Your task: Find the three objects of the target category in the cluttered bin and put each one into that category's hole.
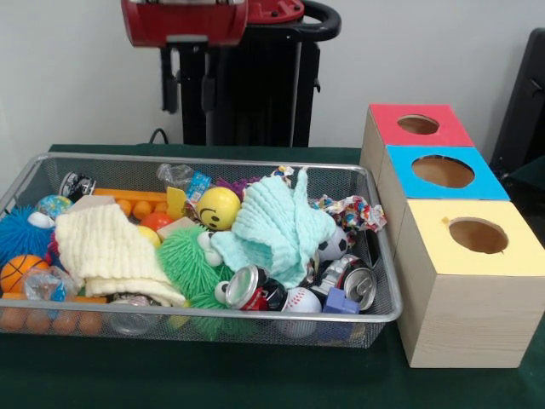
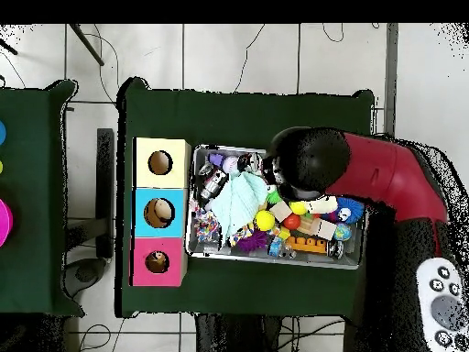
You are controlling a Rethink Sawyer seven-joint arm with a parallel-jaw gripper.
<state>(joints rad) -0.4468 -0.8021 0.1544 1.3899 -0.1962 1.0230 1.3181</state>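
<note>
A wire mesh bin [image 1: 204, 313] holds a jumble of things. In it are a yellow smiley ball [image 1: 218, 207], a mint cloth [image 1: 277, 230], a cream cloth [image 1: 106, 247], a green spiky ball [image 1: 189, 264], crushed cans [image 1: 247, 285], a baseball [image 1: 302, 300] and a small basketball [image 1: 17, 273]. My gripper [image 1: 189, 98] hangs open and empty, high above the bin's front half. To the right stand three wooden boxes with a hole each: red top [image 1: 387, 119], blue top [image 1: 490, 183], yellow top [image 1: 434, 247]. In the overhead view the red arm [image 2: 385, 179] covers part of the bin [image 2: 275, 260] and hides the gripper.
An orange tray of small orange balls [image 1: 136, 204], a plastic bottle [image 1: 174, 175], a soccer ball [image 1: 334, 245] and sweet wrappers [image 1: 358, 211] add to the clutter. The boxes [image 2: 147, 151] touch the bin's side. Green cloth [image 1: 255, 375] covers the table.
</note>
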